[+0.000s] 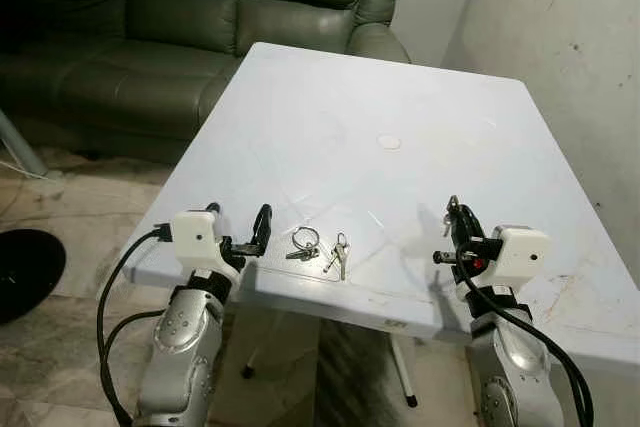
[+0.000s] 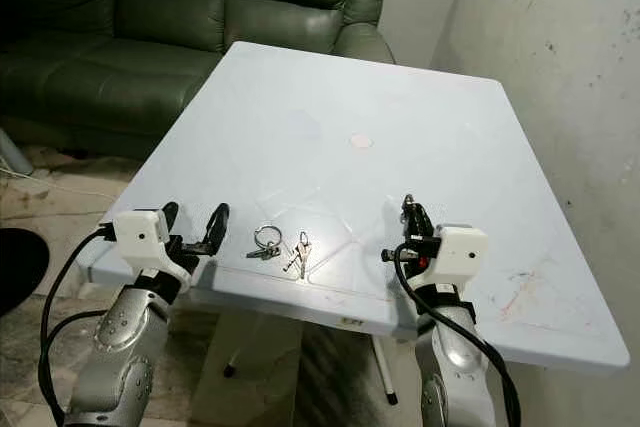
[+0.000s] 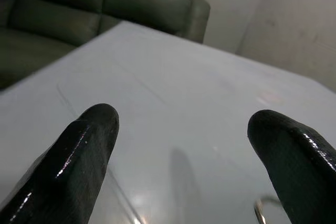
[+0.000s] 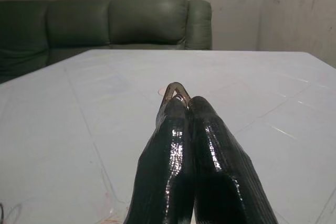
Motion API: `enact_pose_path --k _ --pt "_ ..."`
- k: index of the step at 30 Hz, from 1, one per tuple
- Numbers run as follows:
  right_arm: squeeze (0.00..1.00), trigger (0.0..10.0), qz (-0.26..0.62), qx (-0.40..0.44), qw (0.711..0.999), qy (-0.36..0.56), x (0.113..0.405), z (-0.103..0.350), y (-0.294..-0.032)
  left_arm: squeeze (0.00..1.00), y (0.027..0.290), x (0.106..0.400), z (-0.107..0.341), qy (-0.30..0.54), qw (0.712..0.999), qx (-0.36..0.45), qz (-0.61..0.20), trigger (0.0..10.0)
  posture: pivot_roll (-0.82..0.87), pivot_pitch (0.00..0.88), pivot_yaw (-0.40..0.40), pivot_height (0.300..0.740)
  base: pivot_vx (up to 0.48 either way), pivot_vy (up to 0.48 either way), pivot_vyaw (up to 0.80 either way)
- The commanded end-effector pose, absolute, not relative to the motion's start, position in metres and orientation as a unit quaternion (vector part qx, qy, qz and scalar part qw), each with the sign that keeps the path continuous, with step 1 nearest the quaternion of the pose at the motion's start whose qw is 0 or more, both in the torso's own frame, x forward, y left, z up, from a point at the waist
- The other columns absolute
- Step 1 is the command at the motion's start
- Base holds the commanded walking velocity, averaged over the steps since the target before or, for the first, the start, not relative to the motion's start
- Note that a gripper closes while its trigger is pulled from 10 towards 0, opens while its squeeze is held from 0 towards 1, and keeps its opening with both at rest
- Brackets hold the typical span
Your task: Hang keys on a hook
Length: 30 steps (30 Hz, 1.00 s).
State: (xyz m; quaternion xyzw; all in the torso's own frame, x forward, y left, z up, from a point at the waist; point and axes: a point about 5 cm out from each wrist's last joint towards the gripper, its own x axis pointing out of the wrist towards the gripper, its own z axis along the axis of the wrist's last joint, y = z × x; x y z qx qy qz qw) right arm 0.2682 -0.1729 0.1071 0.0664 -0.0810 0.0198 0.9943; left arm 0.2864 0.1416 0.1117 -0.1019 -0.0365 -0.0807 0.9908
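A bunch of keys (image 1: pixel 338 253) on a ring (image 1: pixel 306 240) lies flat on the white table (image 1: pixel 330 97), close to its near edge. Just left of the ring, my left gripper (image 1: pixel 240 223) hovers at the table's edge, open and holding nothing; the left wrist view has its fingers (image 3: pixel 86 150) wide apart with a sliver of the ring (image 3: pixel 261 209) beside one. Right of the keys, my right gripper (image 1: pixel 459 218) is shut on another set of keys by its metal loop (image 4: pixel 174 88), whose tip pokes out above the fingertips (image 4: pixel 205 109).
A dark green sofa (image 1: pixel 200 27) stands beyond the table's far left side. A bare wall (image 1: pixel 570 37) runs along the right. A small round mark (image 1: pixel 389 142) sits mid-table. A black round object (image 1: pixel 25 269) lies on the floor at left.
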Motion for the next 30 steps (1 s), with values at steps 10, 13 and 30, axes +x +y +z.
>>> enact_pose_path --k 10,13,30 --pt "0.00 10.0 0.013 0.047 0.996 -0.071 0.282 0.110 -0.174 0.00 0.150 0.303 0.118 -0.043 0.992 -0.102 -0.068 10.0 0.03 0.000 -0.089 0.740 0.000 0.145 -0.23" --pt "0.00 10.0 0.014 0.048 0.996 -0.070 0.282 0.109 -0.174 0.00 0.151 0.306 0.118 -0.042 0.991 -0.106 -0.065 10.0 0.03 0.000 -0.089 0.740 0.000 0.480 -0.76" --pt "0.00 10.0 0.014 0.046 0.997 -0.065 0.284 0.108 -0.172 0.00 0.149 0.310 0.122 -0.048 0.992 -0.106 -0.056 10.0 0.03 0.002 -0.090 0.740 0.000 0.085 -0.76"
